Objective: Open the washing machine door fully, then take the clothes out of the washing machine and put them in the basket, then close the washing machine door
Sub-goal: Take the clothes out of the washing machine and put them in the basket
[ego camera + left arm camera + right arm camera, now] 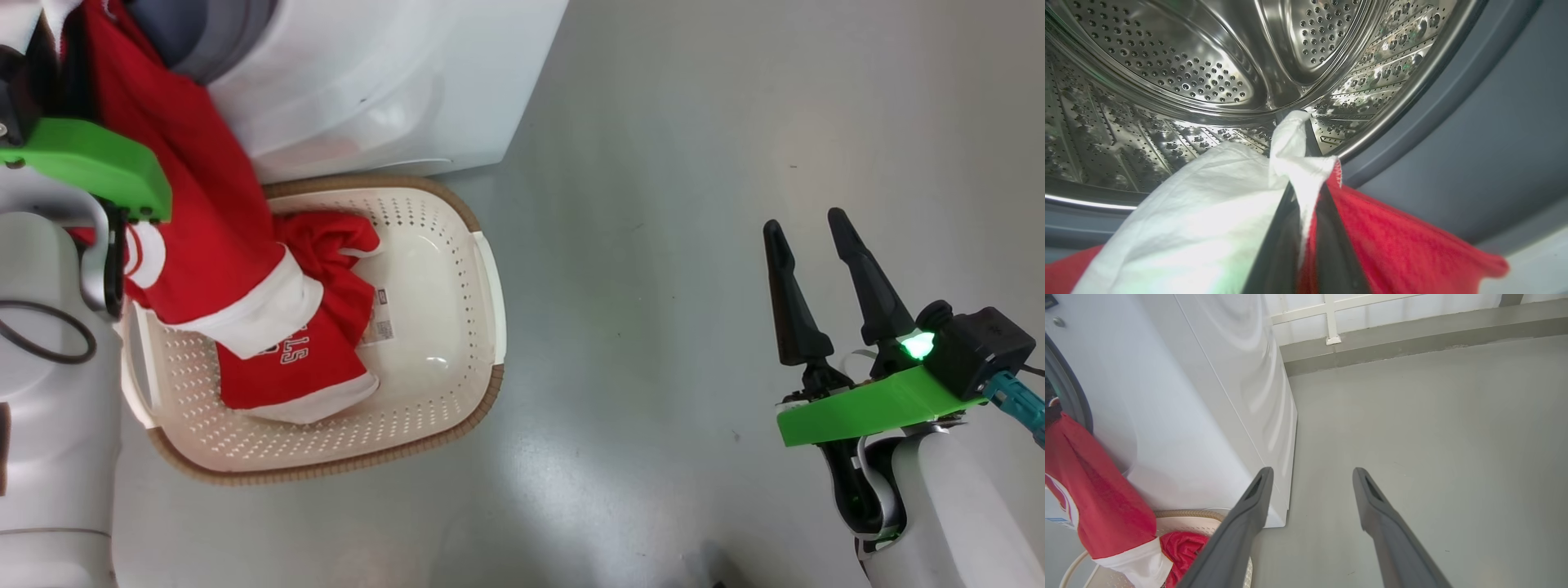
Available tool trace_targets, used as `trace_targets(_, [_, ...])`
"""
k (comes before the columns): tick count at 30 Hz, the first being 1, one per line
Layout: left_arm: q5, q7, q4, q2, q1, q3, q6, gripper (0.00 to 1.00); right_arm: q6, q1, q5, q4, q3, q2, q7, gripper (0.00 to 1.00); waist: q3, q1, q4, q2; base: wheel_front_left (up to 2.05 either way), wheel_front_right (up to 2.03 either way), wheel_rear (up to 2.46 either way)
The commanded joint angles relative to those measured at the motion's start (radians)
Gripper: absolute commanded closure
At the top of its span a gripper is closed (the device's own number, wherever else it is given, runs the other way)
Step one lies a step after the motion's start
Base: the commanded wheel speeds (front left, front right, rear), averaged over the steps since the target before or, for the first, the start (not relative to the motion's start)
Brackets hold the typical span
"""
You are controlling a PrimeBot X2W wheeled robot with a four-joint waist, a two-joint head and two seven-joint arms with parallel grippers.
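Grey floor (653,327), washing machine (367,82) at far left, basket (482,269) touching its front. Step: unloading clothes. My left fingers (1306,163) are at the drum (1188,81) mouth, clamped on the white trim (1294,143) of a red garment (204,212). It hangs out of the opening, down the machine front, with its lower end over the basket. A jersey (318,343) already lies in the basket. My right fingers (804,219) are spread wide and empty, hovering over bare floor well right of the basket. Next, I reckon: pull the garment clear of the drum, carry it over the basket, release. Risk: cloth snagging on the gasket (1453,122) or draping over the rim.
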Motion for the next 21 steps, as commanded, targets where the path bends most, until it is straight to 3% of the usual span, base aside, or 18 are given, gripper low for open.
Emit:
trace_targets(1, [-0.007, -0.005, -0.024, 0.044, 0.001, 0.019, 0.008, 1.0, 0.005, 0.019, 0.002, -0.021, 0.021, -0.003, -0.006, 0.0, -0.003, 0.0001, 0.004, -0.0001, 0.0, 0.0, 0.0])
trace_targets(11, [-0.14, -0.005, -0.183, -0.026, 0.154, 0.159, -0.031, 1.0, 0.005, 0.026, -0.006, -0.02, 0.011, -0.003, -0.006, 0.0, -0.019, 0.0001, 0.032, -0.0001, 0.0, 0.0, 0.0])
trace_targets(21, [-0.132, -0.005, -0.302, -0.102, 0.345, 0.197, -0.064, 1.0, 0.005, 0.029, -0.015, -0.02, 0.004, -0.003, -0.006, 0.0, -0.023, 0.0001, 0.053, -0.0001, 0.0, 0.0, 0.0])
